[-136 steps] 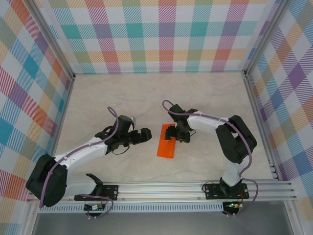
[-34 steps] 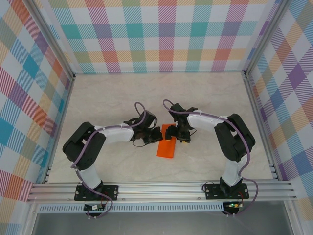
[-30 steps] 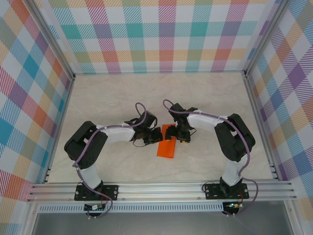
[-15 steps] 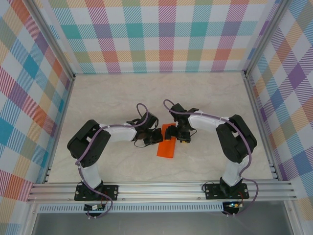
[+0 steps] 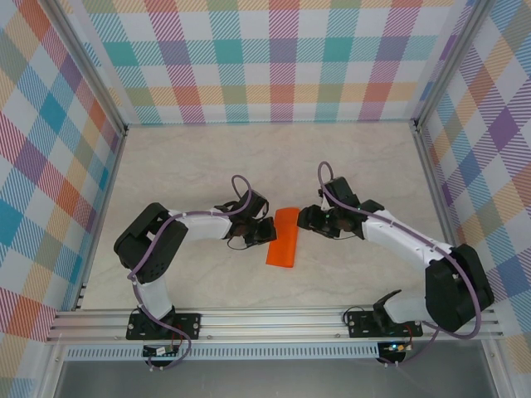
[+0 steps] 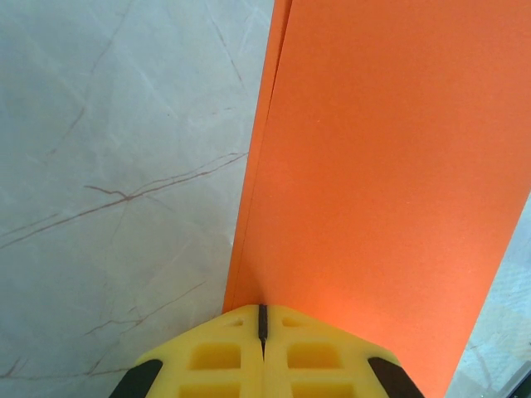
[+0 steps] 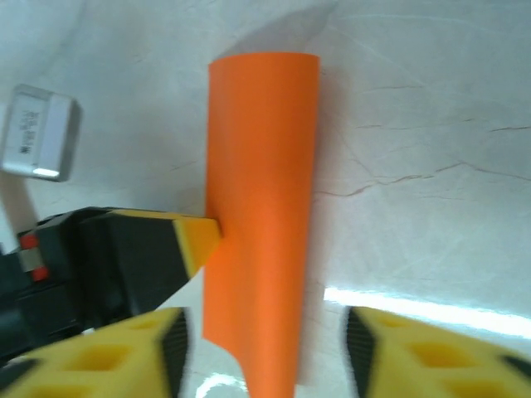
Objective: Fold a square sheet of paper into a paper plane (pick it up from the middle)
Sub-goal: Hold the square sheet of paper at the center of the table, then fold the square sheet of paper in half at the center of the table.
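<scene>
**Both grippers meet at the folded orange sheet, mid-table**

From the left, the left arm (image 5: 199, 222) bends in from its base and lies low across the pale marbled table (image 5: 191, 166). The left gripper (image 5: 267, 231) is at the very edge of the paper. Its yellow fingers are pressed tight together with no gap between them, and their tips touch the left long edge of the sheet. I cannot tell whether any paper is pinched between those tips or whether they only butt against it.

The square sheet of paper (image 5: 282, 237) lies in the middle of the table between the two grippers. It is folded over into a narrow bright orange strip, with its long side running away from the arms and leaning slightly to the right. From the left wrist, two layers show along the left edge, one lying just inside the other. The surface is plain and bulges in a rounded curve.

To the right of the strip, near its far end, sits the right gripper (image 5: 305, 220). Its fingers (image 7: 390, 356) stand apart, and from the right wrist one end of the strip lies in the gap between them. That view is blurred, and nothing looks clamped there. The right arm (image 5: 398, 236) stretches back to its base on the aluminium rail (image 5: 274, 319).
</scene>
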`<action>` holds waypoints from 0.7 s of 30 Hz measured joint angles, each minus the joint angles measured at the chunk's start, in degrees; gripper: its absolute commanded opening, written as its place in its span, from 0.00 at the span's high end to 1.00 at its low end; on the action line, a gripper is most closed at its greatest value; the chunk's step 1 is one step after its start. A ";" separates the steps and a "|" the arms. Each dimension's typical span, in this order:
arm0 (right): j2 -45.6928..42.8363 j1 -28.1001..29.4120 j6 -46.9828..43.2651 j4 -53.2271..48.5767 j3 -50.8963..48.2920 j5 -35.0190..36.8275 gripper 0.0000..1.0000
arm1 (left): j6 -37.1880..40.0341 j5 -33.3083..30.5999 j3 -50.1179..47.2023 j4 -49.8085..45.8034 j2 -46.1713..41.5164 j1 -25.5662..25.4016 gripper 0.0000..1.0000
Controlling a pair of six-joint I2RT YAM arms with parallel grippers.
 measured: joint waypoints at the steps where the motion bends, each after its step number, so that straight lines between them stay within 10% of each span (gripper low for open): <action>1: 0.13 0.00 0.68 1.25 -0.48 -1.38 1.00 | 0.00 0.02 0.00 0.00 0.00 0.00 1.00; 21: 10.67 0.04 8.13 17.62 -5.11 -12.66 1.00 | 0.00 0.02 0.13 -0.09 0.09 0.00 1.00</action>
